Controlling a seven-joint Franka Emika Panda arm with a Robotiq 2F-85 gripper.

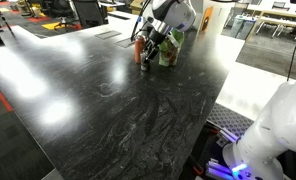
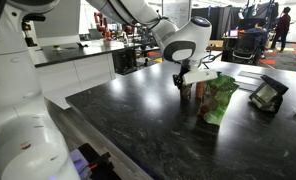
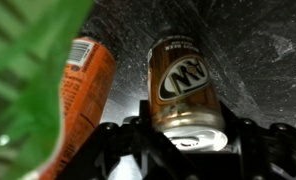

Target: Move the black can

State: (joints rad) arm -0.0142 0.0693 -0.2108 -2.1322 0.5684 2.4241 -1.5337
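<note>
Three items crowded on worktop (image 1: pixel 118 110): black can (image 3: pixel 188 85) upright between fingers of end effector (image 3: pixel 188 137), orange can (image 3: pixel 88 90) just beside, green bag (image 3: pixel 28 70) near. Cannot tell if clamped yet. Close squarely, lift straight, avoid nudging neighbours.

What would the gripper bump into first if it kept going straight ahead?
Probably the black can, centred dead ahead in the wrist view; the orange can and green bag sit off to one side.
</note>
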